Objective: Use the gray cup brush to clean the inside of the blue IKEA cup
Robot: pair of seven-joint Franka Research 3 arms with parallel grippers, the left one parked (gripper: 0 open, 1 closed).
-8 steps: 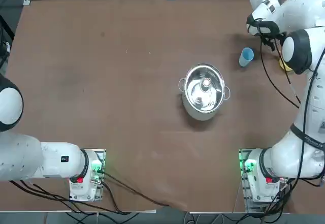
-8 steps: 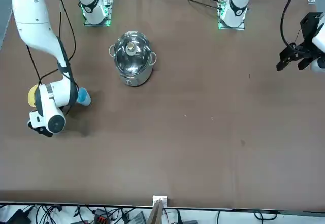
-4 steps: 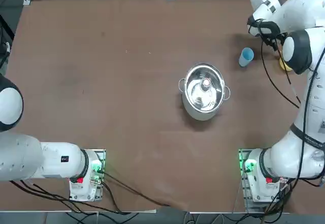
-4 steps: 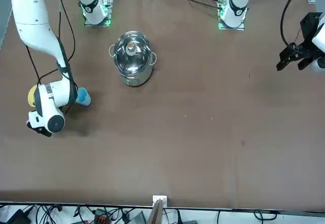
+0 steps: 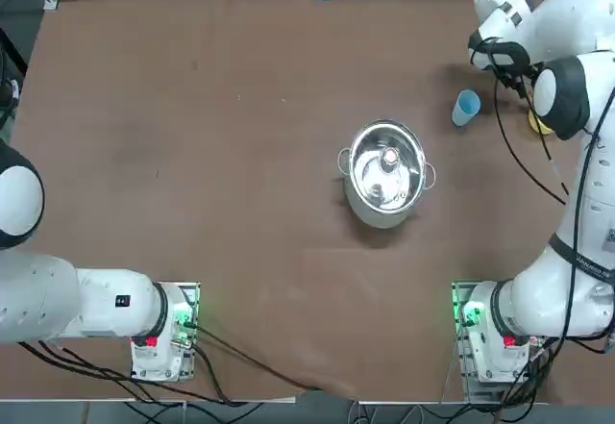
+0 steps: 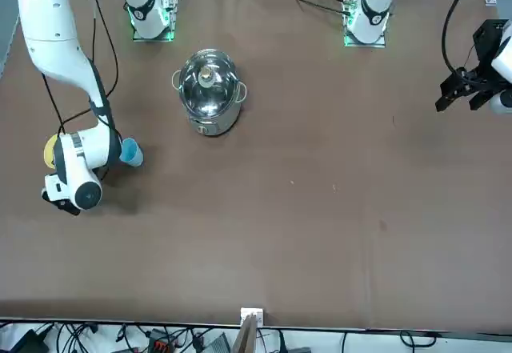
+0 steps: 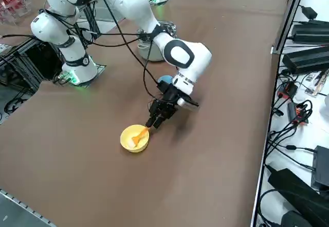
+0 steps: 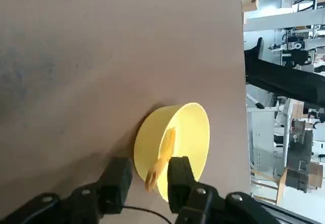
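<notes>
Find the right gripper [image 8: 151, 176] at the rim of the yellow cup [image 8: 195, 137]. Note partly open fingers [image 8: 180, 181], with gaps either side of the cup brush [image 8: 161, 160] and no grip on it. Observe the brush leaning in that cup, end between fingers. Locate the blue cup [image 5: 466, 107] left of the gripper, apart.

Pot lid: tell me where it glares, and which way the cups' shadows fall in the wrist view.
Top view: bright glare streaks on the pot lid; front view: smaller highlights there; right wrist view: the yellow cup casts a soft shadow toward the right gripper.
</notes>
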